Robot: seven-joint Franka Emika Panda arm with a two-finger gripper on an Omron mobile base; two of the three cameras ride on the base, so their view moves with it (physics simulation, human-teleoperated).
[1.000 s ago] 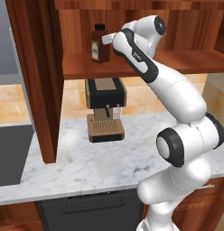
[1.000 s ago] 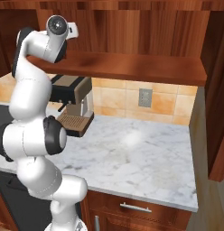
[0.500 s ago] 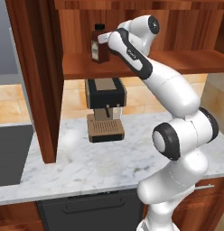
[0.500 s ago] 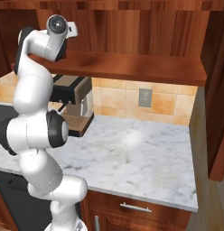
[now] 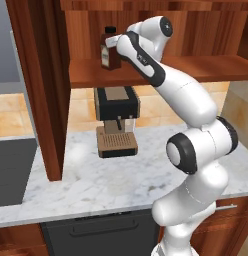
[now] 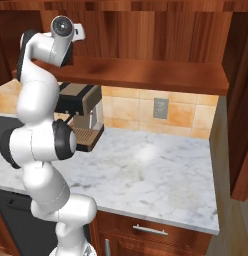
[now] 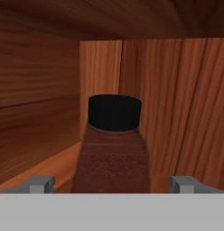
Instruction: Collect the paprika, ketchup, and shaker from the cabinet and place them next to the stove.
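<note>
Reaching into the cabinet (image 5: 51,85) for the paprika (image 5: 110,48), first of the three items to collect. Gripper (image 7: 112,184) lined up square on the brown bottle, fingers (image 7: 41,183) spread wide at 9 and 3 o'clock of its body, apparently not touching it yet. Bottle upright on the inner shelf near the left wall, black cap at 12 o'clock above the finger line in the hand view. No ketchup or shaker to be made out from these angles (possibly hidden behind the arm or deeper on the shelf).

Next move, as a judgement: a little more advance so the pads sit well along the flat sides, then a close below the shoulder, a small lift off the shelf, and a straight pull back out before swinging toward the stove. Main risk: nudging the bottle back or tipping it if one finger meets it first.

Compared with a second ago: wrist further in and closer to the bottle in the left base view, elbow pushed forward; fingers spread just as wide; bottle, coffee machine (image 5: 116,121) and counter (image 6: 156,175) unmoved.
</note>
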